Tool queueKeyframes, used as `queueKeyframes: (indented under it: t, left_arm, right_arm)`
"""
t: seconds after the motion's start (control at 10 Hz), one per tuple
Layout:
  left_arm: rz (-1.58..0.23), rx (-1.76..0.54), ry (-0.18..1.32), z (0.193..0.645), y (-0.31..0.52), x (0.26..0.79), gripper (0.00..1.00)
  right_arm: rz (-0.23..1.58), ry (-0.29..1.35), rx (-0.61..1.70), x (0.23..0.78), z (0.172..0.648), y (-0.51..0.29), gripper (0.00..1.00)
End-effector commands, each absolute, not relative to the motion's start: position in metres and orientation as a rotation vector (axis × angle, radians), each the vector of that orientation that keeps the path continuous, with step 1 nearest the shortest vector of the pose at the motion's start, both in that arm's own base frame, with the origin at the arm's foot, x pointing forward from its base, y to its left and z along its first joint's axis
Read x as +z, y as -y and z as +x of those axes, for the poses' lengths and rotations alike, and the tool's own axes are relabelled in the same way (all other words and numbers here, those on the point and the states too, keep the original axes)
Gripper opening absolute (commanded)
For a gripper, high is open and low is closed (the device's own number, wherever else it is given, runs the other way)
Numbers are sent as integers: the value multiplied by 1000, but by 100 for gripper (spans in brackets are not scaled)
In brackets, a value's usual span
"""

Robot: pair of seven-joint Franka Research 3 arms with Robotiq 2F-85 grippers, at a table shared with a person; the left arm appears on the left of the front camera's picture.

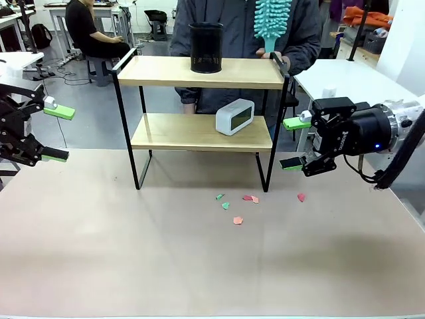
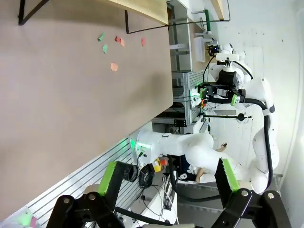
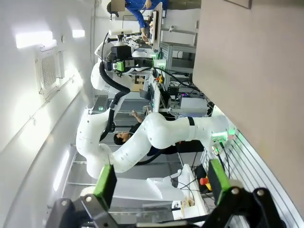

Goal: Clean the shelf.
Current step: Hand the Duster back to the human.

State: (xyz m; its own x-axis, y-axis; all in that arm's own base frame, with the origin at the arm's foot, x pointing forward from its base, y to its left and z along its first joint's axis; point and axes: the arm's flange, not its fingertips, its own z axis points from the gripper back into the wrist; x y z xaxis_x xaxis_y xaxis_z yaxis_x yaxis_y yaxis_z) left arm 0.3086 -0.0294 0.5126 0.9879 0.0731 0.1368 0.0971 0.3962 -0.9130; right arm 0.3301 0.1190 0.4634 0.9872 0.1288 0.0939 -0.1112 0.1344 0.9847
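Note:
The shelf [image 1: 166, 70], a black-framed rack with two wooden boards, stands at the far middle of the table. A black mesh cup [image 1: 206, 48] sits on its top board and a white clock [image 1: 234, 116] on the lower one. Behind it a person holds a teal duster [image 1: 271, 23] upright at the top board's right end. Several coloured paper scraps [image 1: 238, 220] lie on the table in front of the shelf. My left gripper [image 1: 56, 133] hovers open at the left edge, my right gripper [image 1: 295, 143] open just right of the shelf's right legs. Both hold nothing.
In the left wrist view the green-padded fingers [image 2: 110, 178] frame the other arm's base and cables beside the table, the scraps [image 2: 114, 66] and the shelf lying well beyond them. The right wrist view looks past the table's side [image 3: 256, 71]. White tables stand at far left and far right.

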Motion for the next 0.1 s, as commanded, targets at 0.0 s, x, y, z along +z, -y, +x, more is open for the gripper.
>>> queueKeyframes:
  t: [0.0]
  left_arm:
    - [-1170, -31, 170, 308, 28, 511, 100]
  right_arm:
    - [1431, -18, 191, 463, 329, -119, 100]
